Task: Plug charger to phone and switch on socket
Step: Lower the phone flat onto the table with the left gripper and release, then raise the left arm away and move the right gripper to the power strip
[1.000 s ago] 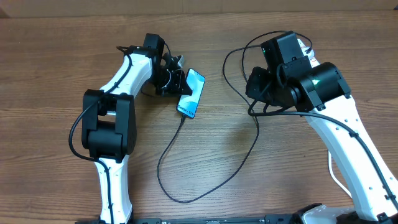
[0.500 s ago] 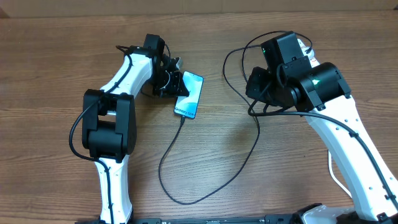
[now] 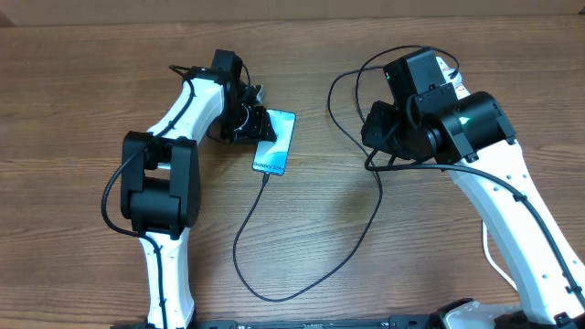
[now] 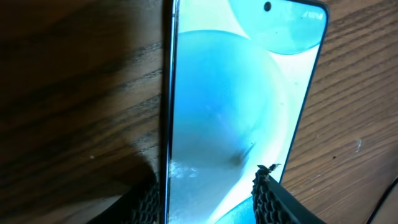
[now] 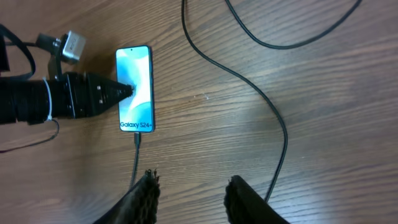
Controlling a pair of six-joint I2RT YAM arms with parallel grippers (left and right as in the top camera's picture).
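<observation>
One phone (image 3: 276, 142) lies flat on the wood table (image 3: 82, 82), with one black cable (image 5: 286, 146) plugged into its bottom end. The left gripper (image 3: 258, 125) sits at the phone's side, jaws apart. The right gripper (image 5: 191, 193) hangs empty, jaws apart

Matt brown wood grain on the table (image 3: 82, 55), faintly streaked. Glossy, glass-smooth screen on the phone (image 4: 230, 93), with a thin shiny rim. Black, dimpled, rubbery-looking pads on the left fingers (image 4: 277, 202). Smooth black sheathing on the charger (image 5: 285, 143). Glossy white plastic shells on the arms (image 3: 512, 210).
</observation>
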